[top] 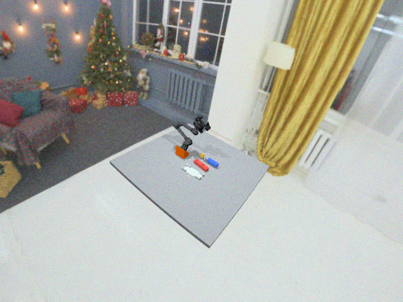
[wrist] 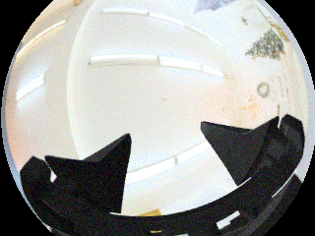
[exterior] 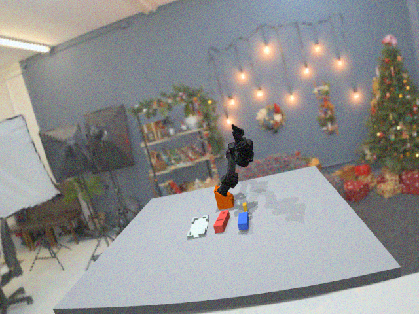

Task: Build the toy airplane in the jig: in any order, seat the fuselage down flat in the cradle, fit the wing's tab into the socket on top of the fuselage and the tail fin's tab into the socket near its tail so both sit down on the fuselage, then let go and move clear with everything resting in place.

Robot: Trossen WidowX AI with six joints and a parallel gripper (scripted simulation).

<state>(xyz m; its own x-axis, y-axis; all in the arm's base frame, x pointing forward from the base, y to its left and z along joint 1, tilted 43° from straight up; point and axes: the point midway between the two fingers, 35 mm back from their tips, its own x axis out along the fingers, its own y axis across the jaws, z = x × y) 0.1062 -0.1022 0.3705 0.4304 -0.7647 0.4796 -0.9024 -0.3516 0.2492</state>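
The white jig [top: 193, 171] [exterior: 198, 227] lies on the table with nothing in its cradle. The red fuselage [top: 200, 165] [exterior: 221, 222] lies beside it, with dark socket marks on its top. The blue wing [top: 213, 162] [exterior: 243, 222] lies on the far side of the fuselage from the jig. The small yellow tail fin [top: 202, 156] [exterior: 245, 207] stands near the wing, towards the arm's base. My gripper [wrist: 166, 131] is open and empty, raised high above the table and away from all the parts. Its fingers are wide apart in the wrist view, which shows the ceiling and none of the parts.
The arm's orange base [top: 181, 152] [exterior: 224, 202] stands on the grey table [top: 208, 207] [exterior: 270, 267], close to the tail fin and the fuselage's near end. Shadows of the arm fall across the table behind the parts.
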